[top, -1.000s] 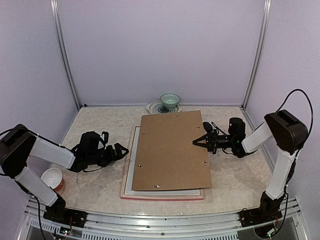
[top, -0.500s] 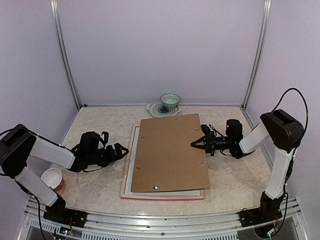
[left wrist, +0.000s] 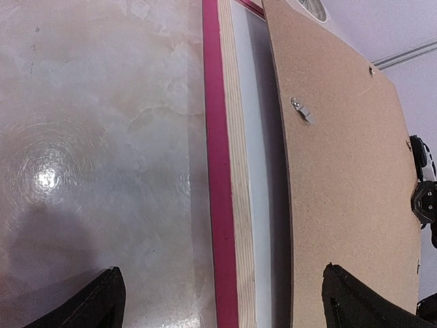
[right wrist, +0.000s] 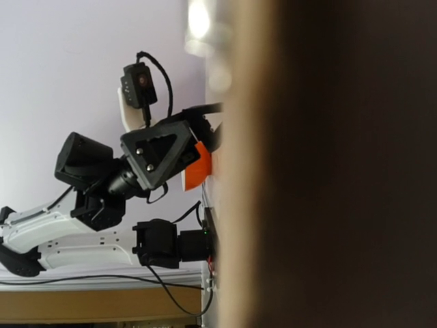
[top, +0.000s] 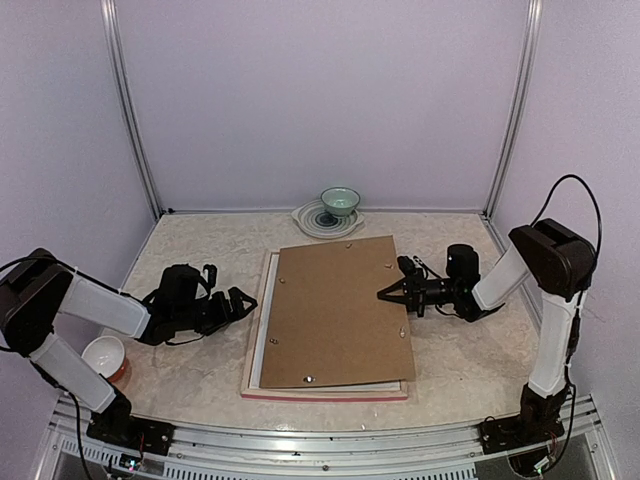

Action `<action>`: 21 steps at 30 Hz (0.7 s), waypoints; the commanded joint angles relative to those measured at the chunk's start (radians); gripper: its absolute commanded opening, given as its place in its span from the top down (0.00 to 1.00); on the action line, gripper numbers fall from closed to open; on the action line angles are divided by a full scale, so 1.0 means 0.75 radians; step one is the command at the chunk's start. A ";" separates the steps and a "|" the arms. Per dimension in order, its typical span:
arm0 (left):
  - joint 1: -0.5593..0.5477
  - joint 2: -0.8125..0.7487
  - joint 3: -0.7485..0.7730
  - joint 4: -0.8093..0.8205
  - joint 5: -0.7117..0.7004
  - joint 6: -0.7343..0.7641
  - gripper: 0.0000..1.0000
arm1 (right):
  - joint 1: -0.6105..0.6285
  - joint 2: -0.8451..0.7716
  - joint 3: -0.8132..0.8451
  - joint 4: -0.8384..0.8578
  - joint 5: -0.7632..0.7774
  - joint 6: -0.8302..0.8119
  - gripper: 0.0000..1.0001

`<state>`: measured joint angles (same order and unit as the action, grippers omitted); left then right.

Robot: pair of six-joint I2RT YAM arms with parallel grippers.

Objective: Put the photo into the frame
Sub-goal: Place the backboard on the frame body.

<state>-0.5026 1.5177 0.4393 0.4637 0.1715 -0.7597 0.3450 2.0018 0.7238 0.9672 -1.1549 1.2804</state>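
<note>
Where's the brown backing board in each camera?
Top external: centre, the backing board lies askew over the frame.
Left wrist: the board fills the right half, beside the frame's pink rail.
Right wrist: probably the blurred brown mass on the right.
Shared landmark: the frame, in the top and left wrist views only.

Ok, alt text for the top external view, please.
A brown backing board lies askew over the pink frame, with the shut right gripper at its right edge. The open left gripper is left of the frame.
</note>
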 commanded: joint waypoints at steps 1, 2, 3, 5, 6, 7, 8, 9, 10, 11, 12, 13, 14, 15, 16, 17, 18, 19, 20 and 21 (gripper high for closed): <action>-0.001 0.002 -0.023 0.044 0.006 -0.006 0.01 | 0.016 0.035 0.035 0.158 -0.014 0.045 1.00; -0.001 0.005 -0.025 0.046 0.007 -0.005 0.01 | 0.018 0.039 0.036 0.163 -0.012 0.050 1.00; -0.001 0.005 -0.027 0.050 0.006 -0.005 0.01 | 0.020 0.044 0.038 0.164 -0.012 0.051 1.00; -0.001 0.009 -0.030 0.055 0.005 -0.006 0.01 | 0.024 0.049 0.042 0.161 -0.011 0.052 1.00; -0.001 0.009 -0.031 0.059 0.008 -0.006 0.01 | 0.025 0.052 0.044 0.161 -0.010 0.050 1.00; -0.001 0.014 -0.033 0.064 0.011 -0.007 0.01 | 0.026 0.054 0.047 0.158 -0.010 0.048 1.00; -0.001 0.016 -0.033 0.068 0.010 -0.008 0.01 | 0.027 0.057 0.047 0.158 -0.010 0.050 1.00; -0.001 0.017 -0.034 0.071 0.012 -0.009 0.01 | 0.027 0.061 0.048 0.157 -0.010 0.050 1.00; -0.001 0.022 -0.034 0.073 0.014 -0.010 0.01 | 0.028 0.064 0.048 0.157 -0.009 0.050 1.00; -0.001 0.024 -0.034 0.075 0.015 -0.008 0.01 | 0.030 0.066 0.049 0.159 -0.009 0.050 1.00; -0.001 0.026 -0.035 0.076 0.016 -0.008 0.01 | 0.031 0.069 0.049 0.160 -0.010 0.050 1.00; -0.001 0.027 -0.037 0.077 0.015 -0.009 0.01 | 0.032 0.071 0.048 0.160 -0.009 0.049 1.00; 0.000 0.028 -0.037 0.077 0.017 -0.008 0.01 | 0.033 0.073 0.049 0.160 -0.007 0.048 1.00; -0.001 0.028 -0.038 0.077 0.017 -0.008 0.01 | 0.033 0.076 0.048 0.157 -0.008 0.047 1.00; 0.001 0.029 -0.039 0.079 0.018 -0.007 0.01 | 0.033 0.080 0.049 0.157 -0.008 0.046 1.00; 0.000 0.029 -0.038 0.079 0.019 -0.006 0.01 | 0.032 0.083 0.049 0.159 -0.007 0.046 1.00; 0.001 0.029 -0.038 0.079 0.017 -0.007 0.01 | 0.034 0.085 0.049 0.160 -0.007 0.046 1.00; 0.001 0.030 -0.038 0.079 0.019 -0.007 0.01 | 0.035 0.087 0.049 0.159 -0.006 0.044 1.00; 0.001 0.030 -0.038 0.081 0.021 -0.008 0.01 | 0.035 0.091 0.048 0.159 -0.006 0.042 1.00; 0.001 0.032 -0.038 0.081 0.022 -0.008 0.01 | 0.035 0.095 0.050 0.160 -0.005 0.042 1.00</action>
<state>-0.5026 1.5307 0.4259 0.5030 0.1768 -0.7624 0.3592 2.0628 0.7376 1.0214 -1.1454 1.3140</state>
